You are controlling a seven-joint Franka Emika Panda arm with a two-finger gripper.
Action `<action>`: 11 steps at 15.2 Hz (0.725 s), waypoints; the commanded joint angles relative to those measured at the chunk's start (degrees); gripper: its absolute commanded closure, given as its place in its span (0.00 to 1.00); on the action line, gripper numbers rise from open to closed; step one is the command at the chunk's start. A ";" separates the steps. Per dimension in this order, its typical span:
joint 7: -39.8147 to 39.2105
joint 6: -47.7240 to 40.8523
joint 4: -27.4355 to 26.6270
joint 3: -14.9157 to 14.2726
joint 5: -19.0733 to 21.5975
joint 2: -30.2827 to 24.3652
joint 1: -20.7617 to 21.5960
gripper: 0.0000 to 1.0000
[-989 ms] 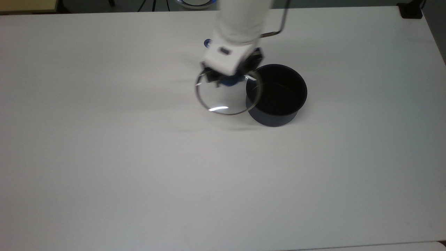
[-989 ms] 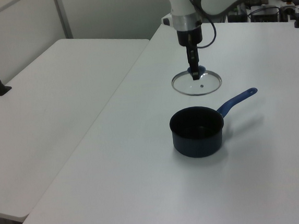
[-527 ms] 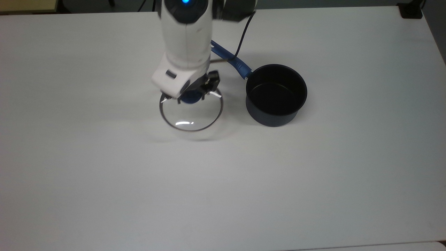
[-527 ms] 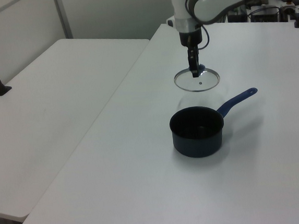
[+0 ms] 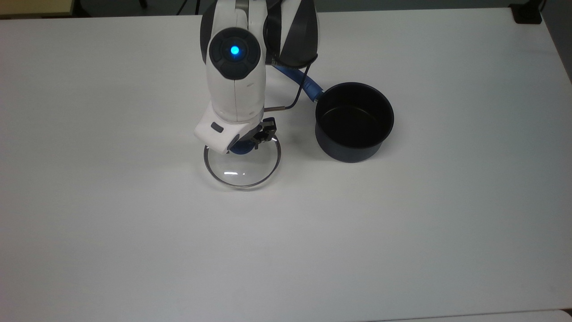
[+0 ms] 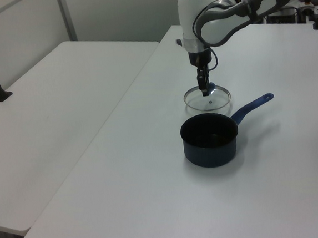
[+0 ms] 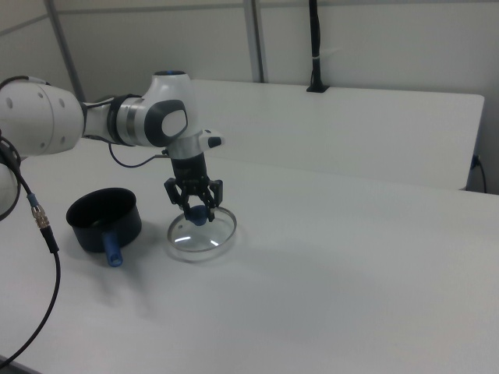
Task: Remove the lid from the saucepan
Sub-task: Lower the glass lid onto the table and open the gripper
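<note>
No lettering on the lid point(image 5: 242, 166) can be read from any of the three views, and I can make out no label on the saucepan point(image 5: 354, 121) or on my own casing either. The one mark on me is a round dark cap with a blue light glowing at its middle, facing up in the top view.

My gripper point(image 5: 245, 146) is clenched on the lid's blue knob point(image 7: 199, 216), one finger on each side of it; in the right view the two black fingers point(image 7: 182, 195) straddle the knob and press in on it. The lid is a round clear glass disc with a thin metal rim, and the white table point(image 5: 134, 232) shows straight through it. A bright curved glint sits on the glass in the top view, and a tiny dark spot shows on it in the left view point(image 6: 207, 98). It is level and low over the table; I cannot tell whether its rim touches the surface.

The lid is off the saucepan and apart from it, at the top view's left of the pot. The saucepan stands upright and open on the table, dark and deep, nothing visible inside it. Its long blue handle point(image 6: 251, 106) runs out toward the left view's right, with a hole at its end. In the right view the pot point(image 7: 104, 219) stands at the right view's left of the lid.
</note>
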 commanded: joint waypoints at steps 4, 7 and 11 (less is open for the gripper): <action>0.14 1.47 -1.38 -0.42 1.06 0.38 -0.52 0.51; 0.05 1.47 -1.73 -0.42 1.32 0.38 -0.52 0.48; -0.21 1.65 -1.90 -0.42 1.41 0.20 -0.52 0.36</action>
